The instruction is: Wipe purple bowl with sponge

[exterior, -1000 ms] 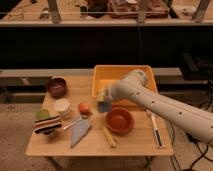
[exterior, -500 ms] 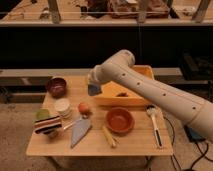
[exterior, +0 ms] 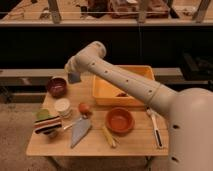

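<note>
The purple bowl (exterior: 56, 86) stands at the table's back left corner, dark maroon and upright. The sponge (exterior: 74, 77), a small blue-grey block, hangs just right of the bowl and well above the tabletop. My gripper (exterior: 73, 73) is shut on the sponge, with its fingers mostly hidden behind the white wrist. The arm reaches in from the lower right, passing over the yellow tray. The sponge is beside the bowl, not inside it.
A yellow tray (exterior: 145, 75) sits at the back right. In front of it are an orange-red bowl (exterior: 120, 120), a white cup (exterior: 62, 106), an orange ball (exterior: 85, 108), a flat grey-blue pointed piece (exterior: 80, 131), a striped block (exterior: 47, 124) and a long-handled utensil (exterior: 155, 131).
The arm has swung left and towards the back with the sponge in the gripper, from above the table's middle to a spot beside the purple bowl.
</note>
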Robot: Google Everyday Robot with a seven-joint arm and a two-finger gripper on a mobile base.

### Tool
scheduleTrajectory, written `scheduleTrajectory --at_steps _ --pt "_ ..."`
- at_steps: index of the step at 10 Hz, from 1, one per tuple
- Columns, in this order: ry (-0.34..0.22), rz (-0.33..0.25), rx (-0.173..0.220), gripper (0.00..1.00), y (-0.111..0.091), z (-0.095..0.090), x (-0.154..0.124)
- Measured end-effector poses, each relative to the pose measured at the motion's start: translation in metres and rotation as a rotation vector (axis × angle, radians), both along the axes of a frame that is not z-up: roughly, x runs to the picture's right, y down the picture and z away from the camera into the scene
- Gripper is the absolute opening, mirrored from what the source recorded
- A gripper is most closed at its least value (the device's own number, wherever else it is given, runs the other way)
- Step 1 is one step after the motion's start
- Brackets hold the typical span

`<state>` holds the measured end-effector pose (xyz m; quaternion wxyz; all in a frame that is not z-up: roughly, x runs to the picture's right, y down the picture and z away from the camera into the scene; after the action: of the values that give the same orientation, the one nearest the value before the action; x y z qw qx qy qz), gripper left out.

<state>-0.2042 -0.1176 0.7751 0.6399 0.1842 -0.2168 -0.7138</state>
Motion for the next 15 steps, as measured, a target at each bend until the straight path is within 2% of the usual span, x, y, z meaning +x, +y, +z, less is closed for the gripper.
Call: scheduleTrajectory --at_steps 2,8,9,11,13,15 --pt "-0.010 -0.004 0.007 0.00 -0.003 0.002 -0.015" --pt "-0.020 -0.010 0.016 0.00 -0.005 0.005 -0.013" --pt "-0.031 -0.012 0.028 0.00 -0.012 0.011 -0.013" --pt "-0.052 -0.011 0.046 0.00 -0.032 0.036 -0.034" --pt "-0.062 0.017 0.040 0.00 -0.048 0.067 -0.058" --pt "-0.070 0.019 0.032 0.00 -0.057 0.086 -0.077"
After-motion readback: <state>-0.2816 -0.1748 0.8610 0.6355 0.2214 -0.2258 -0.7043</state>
